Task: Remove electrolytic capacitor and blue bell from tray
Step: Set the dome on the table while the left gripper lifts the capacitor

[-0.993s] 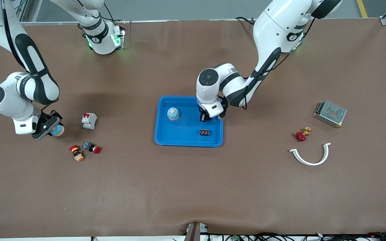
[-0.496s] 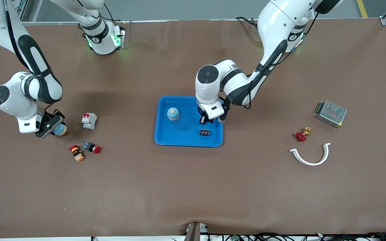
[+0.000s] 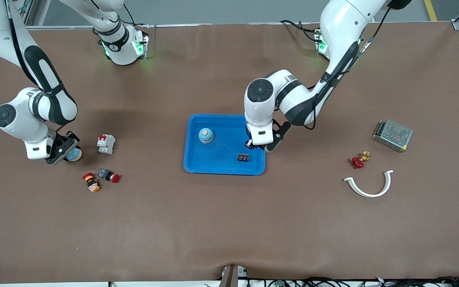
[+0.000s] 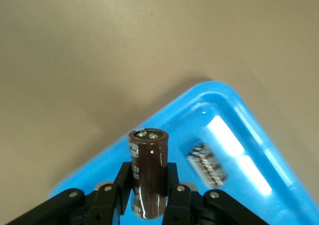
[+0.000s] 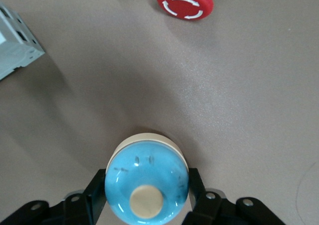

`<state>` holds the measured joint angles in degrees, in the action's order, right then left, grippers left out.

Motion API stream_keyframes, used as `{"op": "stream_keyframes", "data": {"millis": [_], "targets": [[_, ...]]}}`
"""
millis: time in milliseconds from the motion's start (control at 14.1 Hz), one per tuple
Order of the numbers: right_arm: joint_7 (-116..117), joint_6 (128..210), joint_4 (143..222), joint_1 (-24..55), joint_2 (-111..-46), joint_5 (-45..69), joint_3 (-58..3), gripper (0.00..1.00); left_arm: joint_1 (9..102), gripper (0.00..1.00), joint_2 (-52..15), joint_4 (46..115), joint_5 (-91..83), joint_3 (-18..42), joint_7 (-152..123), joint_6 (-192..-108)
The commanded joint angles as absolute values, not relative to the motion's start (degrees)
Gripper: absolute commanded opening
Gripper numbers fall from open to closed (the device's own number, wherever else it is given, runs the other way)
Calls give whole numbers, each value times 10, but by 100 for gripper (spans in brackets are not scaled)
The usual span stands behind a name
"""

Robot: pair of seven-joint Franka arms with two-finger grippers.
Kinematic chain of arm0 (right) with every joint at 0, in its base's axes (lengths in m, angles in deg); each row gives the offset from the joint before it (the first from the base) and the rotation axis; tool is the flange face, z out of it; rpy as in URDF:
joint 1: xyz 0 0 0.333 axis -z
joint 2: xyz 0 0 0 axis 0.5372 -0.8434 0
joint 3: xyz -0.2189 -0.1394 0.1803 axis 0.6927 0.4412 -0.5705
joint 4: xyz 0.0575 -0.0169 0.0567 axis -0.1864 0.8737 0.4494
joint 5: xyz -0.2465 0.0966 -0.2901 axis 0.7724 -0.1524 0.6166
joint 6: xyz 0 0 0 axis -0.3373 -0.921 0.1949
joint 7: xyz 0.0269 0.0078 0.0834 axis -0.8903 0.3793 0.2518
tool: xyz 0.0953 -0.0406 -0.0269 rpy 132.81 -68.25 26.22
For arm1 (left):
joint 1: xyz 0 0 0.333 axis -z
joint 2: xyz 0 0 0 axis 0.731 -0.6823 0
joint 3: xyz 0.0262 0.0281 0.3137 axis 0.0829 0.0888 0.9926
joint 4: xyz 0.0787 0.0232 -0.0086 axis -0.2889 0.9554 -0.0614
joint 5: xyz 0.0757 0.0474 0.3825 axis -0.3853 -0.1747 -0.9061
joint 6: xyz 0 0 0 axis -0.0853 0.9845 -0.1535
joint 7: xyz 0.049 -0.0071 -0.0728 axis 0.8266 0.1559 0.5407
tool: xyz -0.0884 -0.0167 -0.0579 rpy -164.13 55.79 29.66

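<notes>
Currently, front view: the left gripper (image 3: 249, 144) hangs over the tray (image 3: 197, 165), at its 3 o'clock rim. Tray contents: one blue bell (image 3: 205, 135) at 10 o'clock and one small black chip (image 3: 244, 157) at 4 o'clock. The right gripper (image 3: 69, 153) is low toward the right arm's end of the table, around a second bell (image 3: 74, 154) outside the tray.

Left wrist view: I see the jaws clamped on the capacitor (image 4: 148, 177), near one end. A slip here would drop it into the tray.

Right wrist view: the second bell sits between the jaws; I cannot tell whether the hold is firm or loose. An off-centre lift could drag it toward the red button (image 5: 185, 2).
</notes>
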<state>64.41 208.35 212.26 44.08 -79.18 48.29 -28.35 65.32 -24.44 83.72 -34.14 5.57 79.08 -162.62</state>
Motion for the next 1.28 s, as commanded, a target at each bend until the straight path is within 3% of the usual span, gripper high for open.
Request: {"op": "stream_keyframes", "data": {"millis": [0, 213, 567, 851, 1205], "targets": [[650, 2089, 2129, 457, -786, 485, -295, 100, 575, 0, -190, 922, -338, 7, 654, -1625], [638, 2036, 2109, 449, -756, 481, -297, 100, 482, 0, -166, 978, -338, -51, 538, -1625], [497, 1757, 1971, 388, -691, 481, -298, 100, 298, 0, -142, 1054, -338, -178, 410, -1625], [306, 1605, 1867, 316, -667, 480, -299, 100, 156, 0, -141, 1097, -348, -286, 330, -1627], [54, 1555, 1838, 211, -652, 447, -301, 100, -3, 0, -132, 1200, -425, -395, 297, -1692]]}}
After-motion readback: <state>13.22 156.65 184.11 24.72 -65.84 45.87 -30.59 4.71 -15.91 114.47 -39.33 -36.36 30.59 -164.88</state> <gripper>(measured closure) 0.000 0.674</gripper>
